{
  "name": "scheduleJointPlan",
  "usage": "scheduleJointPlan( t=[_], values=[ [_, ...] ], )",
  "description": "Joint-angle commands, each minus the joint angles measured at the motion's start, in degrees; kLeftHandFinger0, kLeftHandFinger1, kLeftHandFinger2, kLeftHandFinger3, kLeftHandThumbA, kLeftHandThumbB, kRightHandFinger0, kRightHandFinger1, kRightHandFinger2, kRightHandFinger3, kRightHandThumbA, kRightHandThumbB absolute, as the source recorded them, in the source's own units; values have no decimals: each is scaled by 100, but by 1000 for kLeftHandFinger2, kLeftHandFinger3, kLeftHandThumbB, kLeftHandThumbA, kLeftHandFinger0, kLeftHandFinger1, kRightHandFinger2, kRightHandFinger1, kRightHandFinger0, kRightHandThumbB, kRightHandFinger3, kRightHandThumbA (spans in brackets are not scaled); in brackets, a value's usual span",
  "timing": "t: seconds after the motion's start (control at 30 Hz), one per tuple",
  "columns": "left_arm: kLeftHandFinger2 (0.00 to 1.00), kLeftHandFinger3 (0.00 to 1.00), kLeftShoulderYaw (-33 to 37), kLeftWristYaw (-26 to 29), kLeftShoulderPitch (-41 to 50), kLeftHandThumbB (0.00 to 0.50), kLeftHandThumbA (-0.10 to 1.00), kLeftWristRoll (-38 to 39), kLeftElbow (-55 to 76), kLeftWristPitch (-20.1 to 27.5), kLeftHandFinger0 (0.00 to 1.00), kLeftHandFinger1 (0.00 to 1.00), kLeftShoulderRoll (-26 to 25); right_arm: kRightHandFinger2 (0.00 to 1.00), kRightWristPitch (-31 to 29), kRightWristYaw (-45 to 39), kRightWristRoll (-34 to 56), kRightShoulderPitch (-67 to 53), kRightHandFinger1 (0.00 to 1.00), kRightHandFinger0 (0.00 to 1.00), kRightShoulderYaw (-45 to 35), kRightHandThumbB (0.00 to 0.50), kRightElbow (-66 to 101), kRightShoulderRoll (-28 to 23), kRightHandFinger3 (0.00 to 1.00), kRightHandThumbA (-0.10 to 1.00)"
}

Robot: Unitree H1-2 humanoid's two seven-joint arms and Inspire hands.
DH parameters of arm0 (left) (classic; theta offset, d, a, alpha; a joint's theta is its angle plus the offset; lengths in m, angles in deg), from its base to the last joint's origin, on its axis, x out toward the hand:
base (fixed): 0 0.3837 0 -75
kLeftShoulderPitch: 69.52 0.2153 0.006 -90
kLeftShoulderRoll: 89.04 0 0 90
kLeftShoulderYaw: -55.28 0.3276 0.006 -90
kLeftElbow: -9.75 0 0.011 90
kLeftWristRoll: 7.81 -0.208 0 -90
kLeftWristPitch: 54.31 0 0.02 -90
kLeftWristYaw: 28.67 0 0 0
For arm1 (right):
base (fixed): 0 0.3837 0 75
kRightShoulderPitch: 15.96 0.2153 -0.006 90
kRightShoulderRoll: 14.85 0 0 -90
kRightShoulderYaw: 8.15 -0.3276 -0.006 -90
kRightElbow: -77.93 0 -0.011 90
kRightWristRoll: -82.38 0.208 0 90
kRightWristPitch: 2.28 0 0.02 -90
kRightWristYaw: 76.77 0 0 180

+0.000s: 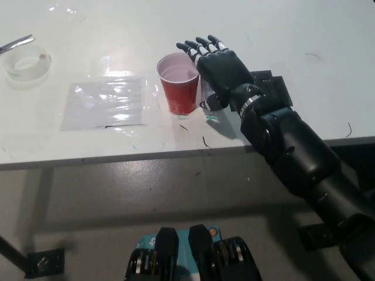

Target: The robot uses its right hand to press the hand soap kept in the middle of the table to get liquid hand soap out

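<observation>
Hand soap bottle (210,105) stands near the middle of the white tabletop (304,35), a little back from its front edge, almost wholly hidden under my black right hand (220,67); only a sliver of clear plastic with a greenish base shows below my palm. My hand lies flat over the top of it, palm down, fingers (199,47) stretched out and slightly fanned, closing on nothing. Whether my palm is touching the pump I cannot tell, since the pump itself is covered.

A red plastic cup (179,83) stands upright just beside the bottle, on the side toward the tabletop's left edge, its pale inside showing; my fingertips reach past its rim at the back. A black flat block (270,88) lies on the tabletop just beside my wrist, toward the right edge.

A clear plastic sheet (105,102) lies flat, catching glare, left of the cup and a little apart from it. Near the far left corner sits a roll of clear tape (24,63), with the tip of a metal tool (16,42) just behind it at the edge of the picture. A few short dark threads (205,140) lie near the front edge below the cup.

My left hand is out of view.
</observation>
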Motion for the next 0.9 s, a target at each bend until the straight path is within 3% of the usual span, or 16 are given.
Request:
scheduleJointPlan(
  t=[0.0, 0.3, 0.4, 0.6, 0.7, 0.87],
  values=[
    [611, 845, -4, -50, -59, 82, 1000, 86, 213, -11, 345, 471, -252, 1000, 76, -605, 145, -553, 1000, 1000, 191, 324, -311, -16, 1000, 1000],
    [594, 821, 6, -127, 82, 94, 1000, 51, 87, 114, 313, 453, -179, 1000, 2, -580, 174, -224, 1000, 1000, 92, 365, -86, -184, 1000, 1000],
    [598, 823, 5, -157, 134, 108, 1000, 66, 66, 143, 306, 449, -174, 1000, -96, -620, 247, -22, 1000, 1000, 35, 336, -36, -231, 1000, 1000],
    [597, 824, 17, -82, 268, 121, 1000, 37, 171, 31, 319, 451, -132, 1000, -187, -525, 253, 291, 1000, 1000, -34, 376, 30, -283, 1000, 1000],
    [626, 836, 11, -109, 329, 118, 1000, 76, 153, 41, 320, 460, -125, 1000, -288, -402, 319, 492, 1000, 1000, -134, 352, -22, -255, 1000, 1000],
    [615, 829, -5, -48, 389, 115, 1000, 40, 162, 39, 329, 465, -110, 1000, -359, -354, 308, 829, 1000, 1000, -209, 406, -71, -229, 1000, 1000]
  ],
)
